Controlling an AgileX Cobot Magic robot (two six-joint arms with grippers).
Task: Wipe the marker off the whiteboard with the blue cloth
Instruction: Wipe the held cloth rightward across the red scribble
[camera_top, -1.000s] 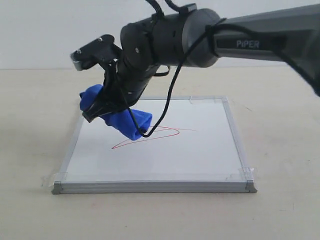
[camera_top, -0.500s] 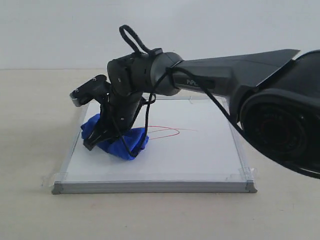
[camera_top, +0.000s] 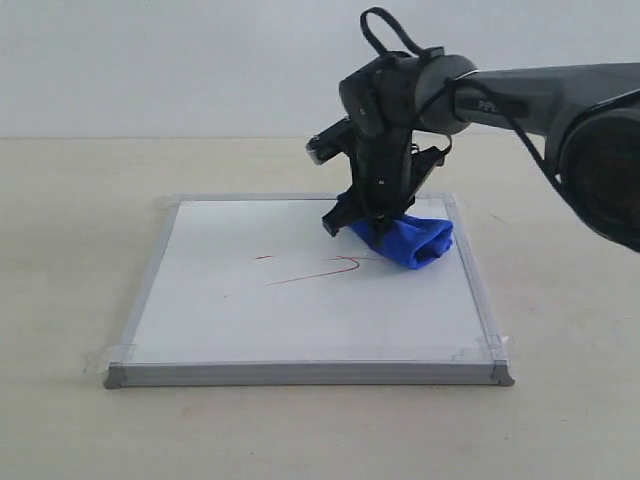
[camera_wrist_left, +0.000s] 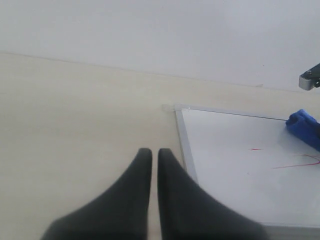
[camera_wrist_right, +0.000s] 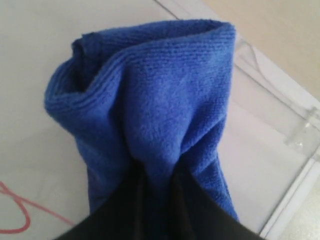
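1. A pale beige table (camera_top: 60, 300) carries everything in the exterior view.
2. The whiteboard (camera_top: 300, 320) lies flat on it, silver-framed, with clear tape (camera_top: 485, 348) at its corners.
3. The right arm (camera_top: 520, 95), dark grey, reaches in from the right and bends down over the far right part of the board.
4. The blue cloth (camera_top: 412, 240) is bunched on the board near its far right corner, apparently touching the white surface.
5. The right gripper (camera_wrist_right: 155, 200) has its fingers pinched tight on the middle of the cloth.
6. The left gripper (camera_wrist_left: 154, 160) hangs over bare table beside the board, its fingers almost together with only a slit between, holding nothing.
7. The marker (camera_top: 315, 272), a thin red line, crosses mid-board, its right end just beside the cloth; a short red dash (camera_top: 264, 258) sits apart to its left.
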